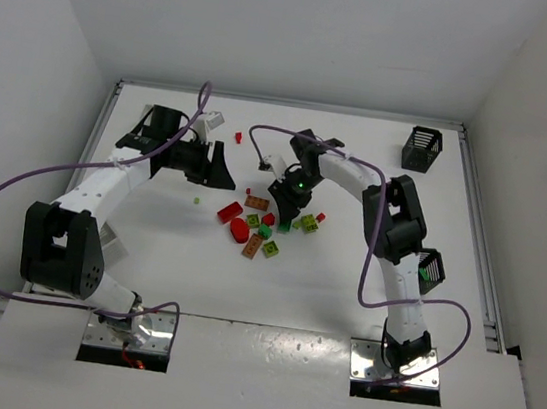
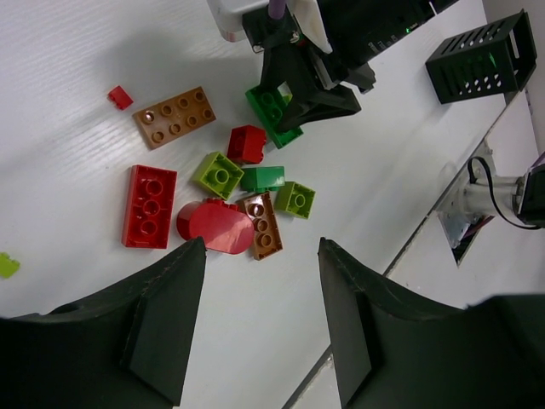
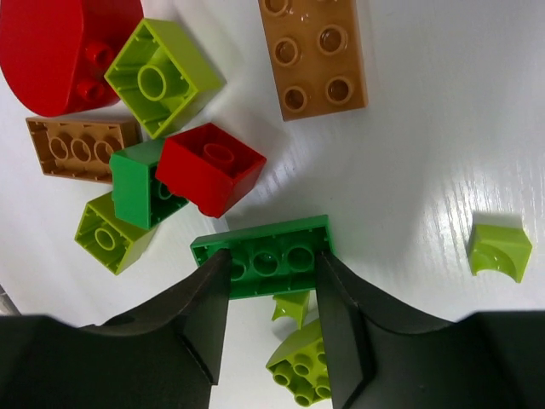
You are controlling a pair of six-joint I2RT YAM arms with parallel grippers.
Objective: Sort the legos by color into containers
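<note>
Right end effector (image 3: 272,264) part-spread astride a long green brick (image 3: 260,243) at the pile's edge, mid-surface (image 1: 342,294), one row of three rings showing, long axis running finger to finger; gripped or merely straddled, cannot tell. Left end effector (image 2: 260,256) wide, holding nothing, pile (image 2: 230,183) ahead. Counted from the left wrist: four red bricks (image 2: 150,204), two brown bricks (image 2: 174,117), two green, three yellow-green bricks (image 2: 219,175). Far black basket (image 1: 422,148) in the right corner, near black basket (image 1: 433,271) beside the right arm (image 1: 396,231); contents unreadable.

Bright even overhead light, soft short shadows, faint sheen on white table (image 3: 443,170), sharp focus
</note>
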